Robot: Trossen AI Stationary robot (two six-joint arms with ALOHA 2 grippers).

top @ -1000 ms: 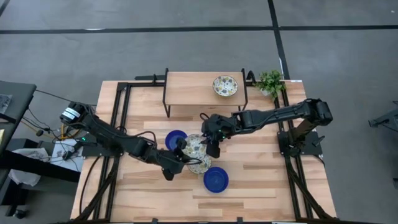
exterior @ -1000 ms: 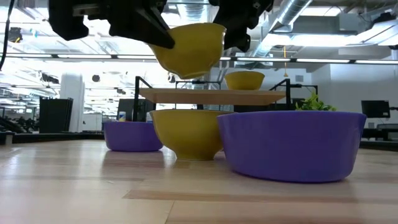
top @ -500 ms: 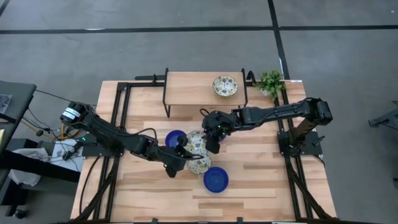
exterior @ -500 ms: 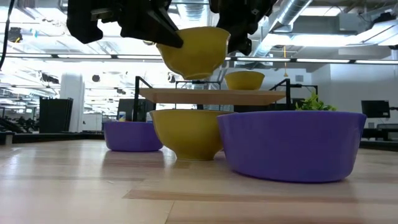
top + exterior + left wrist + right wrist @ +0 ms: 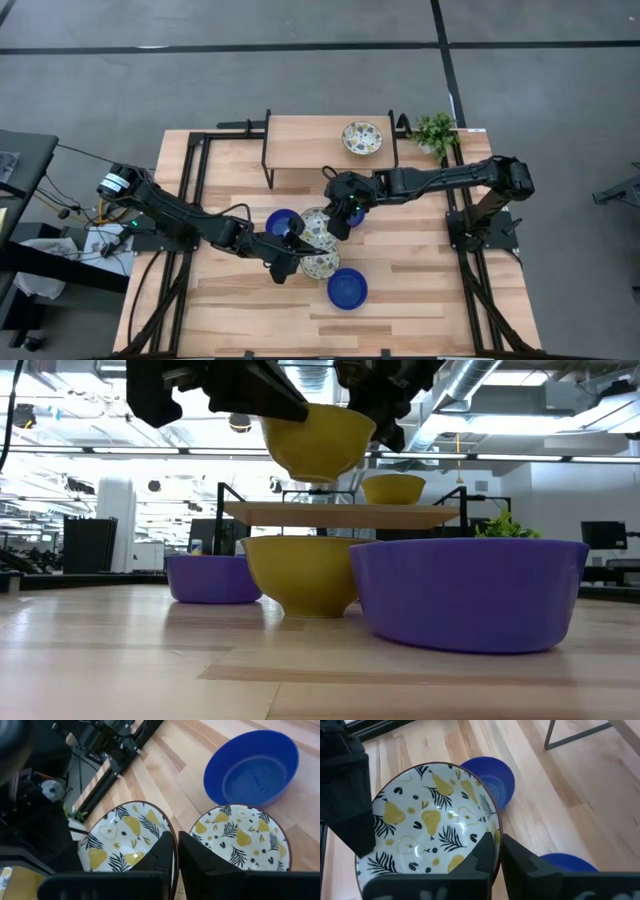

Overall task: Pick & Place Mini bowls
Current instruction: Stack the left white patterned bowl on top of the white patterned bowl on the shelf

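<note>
Pale wooden planks of the table [image 5: 420, 290] carry a small raised shelf [image 5: 300, 140], and above the boards both grippers pinch one cream mini bowl with yellow pears and dark leaves inside [image 5: 432, 827] — left gripper [image 5: 176, 851] and right gripper [image 5: 497, 851], jaws closed on opposite rims. This looks like a mid-air handover: next, one gripper must let go. A matching patterned bowl [image 5: 241, 836] and glossy cobalt bowls [image 5: 252, 767] rest below.

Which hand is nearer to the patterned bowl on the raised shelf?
Right. The right hand grips the lifted bowl just before the shelf bowl; the left hand grips its opposite rim, farther away.
</note>
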